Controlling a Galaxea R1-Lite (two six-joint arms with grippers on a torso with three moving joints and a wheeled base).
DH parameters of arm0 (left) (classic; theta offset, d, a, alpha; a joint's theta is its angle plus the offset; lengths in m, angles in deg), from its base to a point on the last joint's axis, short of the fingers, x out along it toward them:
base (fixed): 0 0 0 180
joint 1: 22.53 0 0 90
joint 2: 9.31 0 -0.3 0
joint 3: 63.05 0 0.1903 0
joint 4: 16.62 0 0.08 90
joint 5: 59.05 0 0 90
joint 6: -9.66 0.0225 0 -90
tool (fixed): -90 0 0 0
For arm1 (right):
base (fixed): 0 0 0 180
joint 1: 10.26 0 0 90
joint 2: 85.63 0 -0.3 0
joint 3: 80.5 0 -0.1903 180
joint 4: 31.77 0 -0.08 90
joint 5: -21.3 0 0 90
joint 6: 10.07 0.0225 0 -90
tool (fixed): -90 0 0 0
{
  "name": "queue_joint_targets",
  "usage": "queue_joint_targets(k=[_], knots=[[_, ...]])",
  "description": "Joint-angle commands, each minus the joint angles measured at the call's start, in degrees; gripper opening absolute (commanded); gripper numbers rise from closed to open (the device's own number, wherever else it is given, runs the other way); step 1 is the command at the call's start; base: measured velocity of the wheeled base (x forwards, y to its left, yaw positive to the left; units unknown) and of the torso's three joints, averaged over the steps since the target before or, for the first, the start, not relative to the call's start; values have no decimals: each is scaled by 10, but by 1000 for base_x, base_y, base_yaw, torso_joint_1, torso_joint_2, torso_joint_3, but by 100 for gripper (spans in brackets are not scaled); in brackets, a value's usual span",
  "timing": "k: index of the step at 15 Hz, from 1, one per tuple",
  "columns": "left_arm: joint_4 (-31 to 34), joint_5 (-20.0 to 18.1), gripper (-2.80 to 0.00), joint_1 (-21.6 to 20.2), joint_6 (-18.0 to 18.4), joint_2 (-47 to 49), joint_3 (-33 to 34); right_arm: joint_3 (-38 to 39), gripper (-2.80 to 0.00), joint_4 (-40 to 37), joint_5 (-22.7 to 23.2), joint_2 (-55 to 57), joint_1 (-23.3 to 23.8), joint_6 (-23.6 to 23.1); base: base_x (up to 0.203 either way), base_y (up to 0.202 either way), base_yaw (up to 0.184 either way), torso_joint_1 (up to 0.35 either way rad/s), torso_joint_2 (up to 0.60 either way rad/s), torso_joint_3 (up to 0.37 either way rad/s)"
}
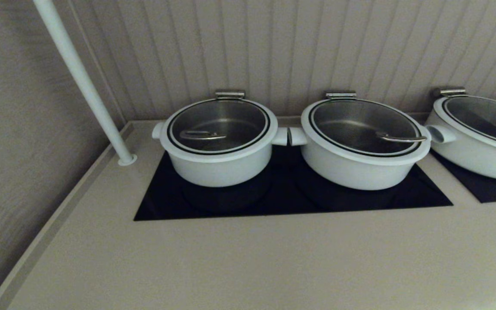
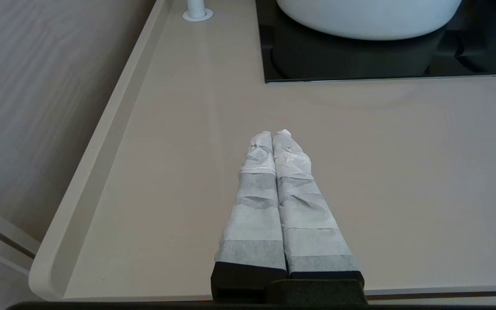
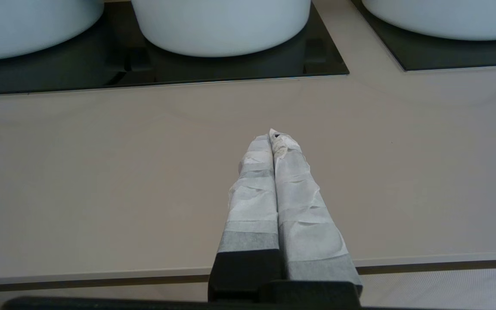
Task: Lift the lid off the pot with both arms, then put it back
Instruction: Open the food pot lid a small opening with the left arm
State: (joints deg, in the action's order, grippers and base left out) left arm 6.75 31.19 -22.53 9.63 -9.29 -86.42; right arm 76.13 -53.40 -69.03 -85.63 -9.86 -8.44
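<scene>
The pot (image 1: 220, 170), deep and white with stub handles, stands at the left end of the black cooktop (image 1: 282, 202). The lid (image 1: 230, 122) lies shut on it, its steel bar handle (image 1: 200, 135) toward the left. Neither arm shows in the head view. My left gripper (image 2: 272, 134) is shut and empty, low over the beige counter near its front edge, with the pot's underside (image 2: 368, 21) far ahead. My right gripper (image 3: 272, 135) is shut and empty over the counter's front part, with the pot (image 3: 28, 30) far ahead to one side.
A wider lidded white pot (image 1: 360, 163) stands right beside the pot, their stub handles nearly touching. A third pot (image 1: 480, 146) sits on a second cooktop at the far right. A white pole (image 1: 84, 86) rises from the counter's back left. Panelled walls stand behind and left.
</scene>
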Motion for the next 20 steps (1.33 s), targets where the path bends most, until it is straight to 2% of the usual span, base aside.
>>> queue_joint_targets(k=[1,8,10,14,17,20], knots=[[0,0,-280,0,0,0,0,0,-280,0,0,0,0,0,0,0,0,0,0,0],[0,-3,-280,0,9,0,0,0,-280,0,0,0,0,0,0,0,0,0,0,0],[2,-3,-280,0,28,0,0,0,-280,0,0,0,0,0,0,0,0,0,0,0],[3,-3,-280,0,34,0,0,0,-280,0,0,0,0,0,0,0,0,0,0,0],[-20,-4,-280,0,76,0,0,0,-280,0,0,0,0,0,0,0,0,0,0,0],[-28,-6,-280,0,87,0,0,0,-280,0,0,0,0,0,0,0,0,0,0,0]])
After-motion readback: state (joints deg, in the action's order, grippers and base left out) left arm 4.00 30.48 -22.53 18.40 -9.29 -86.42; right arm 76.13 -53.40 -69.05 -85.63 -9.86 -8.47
